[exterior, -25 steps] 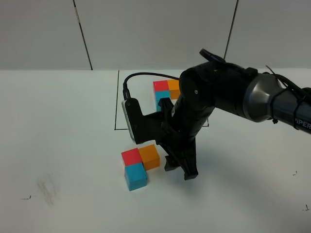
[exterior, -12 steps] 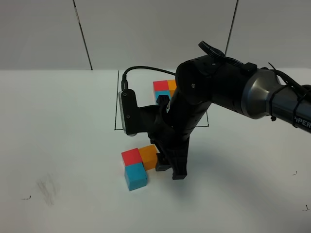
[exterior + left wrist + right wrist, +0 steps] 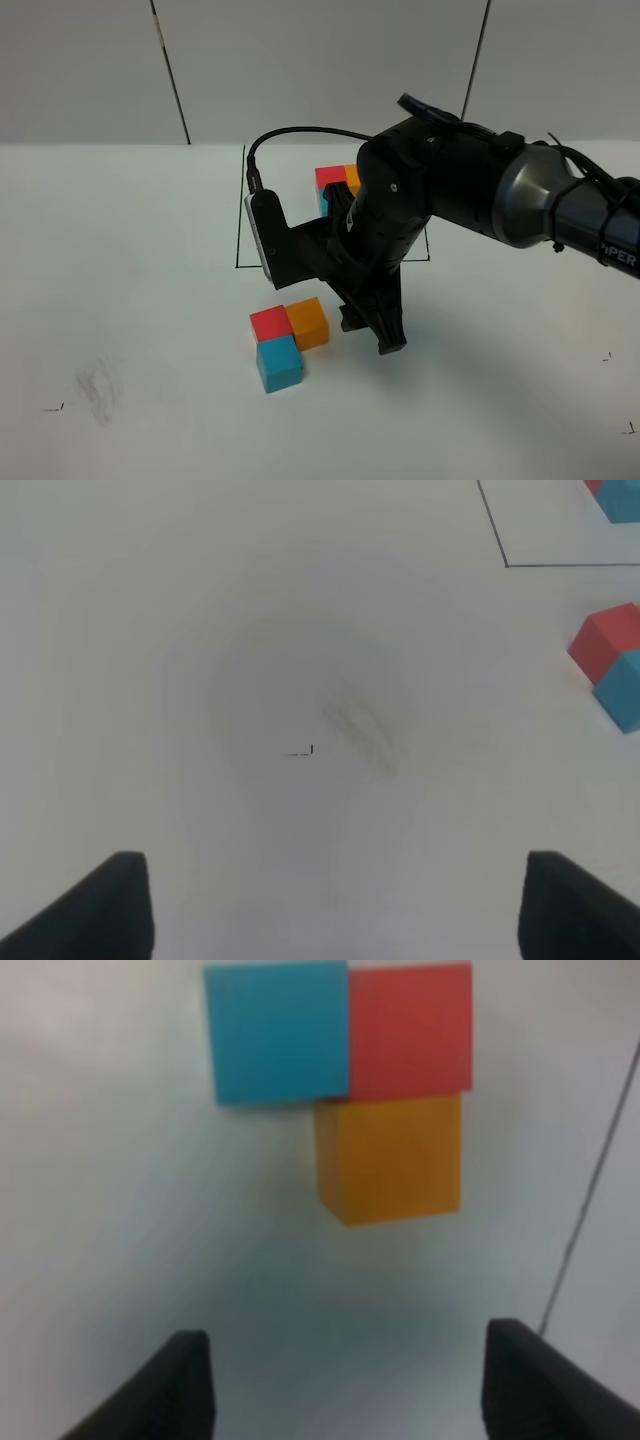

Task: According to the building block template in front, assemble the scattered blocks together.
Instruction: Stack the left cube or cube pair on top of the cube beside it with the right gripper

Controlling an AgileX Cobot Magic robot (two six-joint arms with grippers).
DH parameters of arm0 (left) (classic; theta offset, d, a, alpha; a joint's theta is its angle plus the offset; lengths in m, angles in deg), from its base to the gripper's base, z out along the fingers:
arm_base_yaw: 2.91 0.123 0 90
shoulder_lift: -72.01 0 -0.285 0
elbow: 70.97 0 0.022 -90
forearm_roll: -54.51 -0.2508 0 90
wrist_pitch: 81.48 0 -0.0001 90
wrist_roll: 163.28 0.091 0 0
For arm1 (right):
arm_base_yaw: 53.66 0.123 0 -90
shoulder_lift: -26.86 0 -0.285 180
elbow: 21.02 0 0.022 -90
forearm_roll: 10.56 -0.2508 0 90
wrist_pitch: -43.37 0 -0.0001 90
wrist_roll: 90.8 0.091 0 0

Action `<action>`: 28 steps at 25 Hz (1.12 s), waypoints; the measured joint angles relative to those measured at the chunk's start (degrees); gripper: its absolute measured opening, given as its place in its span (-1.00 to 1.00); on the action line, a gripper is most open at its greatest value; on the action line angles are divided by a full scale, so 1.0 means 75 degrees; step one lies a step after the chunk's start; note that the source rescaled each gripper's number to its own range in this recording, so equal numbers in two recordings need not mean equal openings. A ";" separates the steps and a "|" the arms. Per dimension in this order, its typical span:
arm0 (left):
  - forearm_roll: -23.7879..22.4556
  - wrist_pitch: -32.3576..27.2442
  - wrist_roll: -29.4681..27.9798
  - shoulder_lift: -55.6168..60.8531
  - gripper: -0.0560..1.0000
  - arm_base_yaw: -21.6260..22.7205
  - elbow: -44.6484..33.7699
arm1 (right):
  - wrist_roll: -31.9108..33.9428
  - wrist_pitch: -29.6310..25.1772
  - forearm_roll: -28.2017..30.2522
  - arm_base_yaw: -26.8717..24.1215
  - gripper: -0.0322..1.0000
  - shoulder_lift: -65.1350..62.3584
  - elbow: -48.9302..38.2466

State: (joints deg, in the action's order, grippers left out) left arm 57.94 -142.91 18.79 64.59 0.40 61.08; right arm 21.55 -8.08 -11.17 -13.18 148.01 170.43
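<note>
The scattered blocks lie together in an L on the white table: the red cube (image 3: 269, 322), the orange cube (image 3: 309, 322) to its right, and the light blue cube (image 3: 279, 363) in front of the red one. My right gripper (image 3: 372, 338) is open and empty, just right of the orange cube and not touching it. The right wrist view shows the blue cube (image 3: 278, 1030), red cube (image 3: 410, 1030) and orange cube (image 3: 392, 1155) ahead of the open right gripper (image 3: 362, 1385). The building block template (image 3: 330, 178) sits behind, partly hidden by the arm. My left gripper (image 3: 335, 910) is open over bare table.
The thin black frame line (image 3: 240, 210) runs around the template at the back. A faint grey smudge (image 3: 360, 725) marks the table under the left gripper. In the left wrist view the red cube (image 3: 605, 640) and blue cube (image 3: 625, 685) show at one edge.
My right gripper moved left toward the orange cube half a second ago, then drew back right and away from it. The three cubes stay together.
</note>
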 joint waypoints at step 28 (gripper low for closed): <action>-0.0061 0.0000 0.0000 0.0000 0.60 0.0000 0.0000 | -0.0616 -0.1428 -0.0047 0.0183 -0.45 0.2662 0.3078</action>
State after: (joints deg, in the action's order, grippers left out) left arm 57.49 -142.91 18.79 64.59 0.40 61.08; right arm 16.93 -18.79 -11.52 -11.81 167.97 193.51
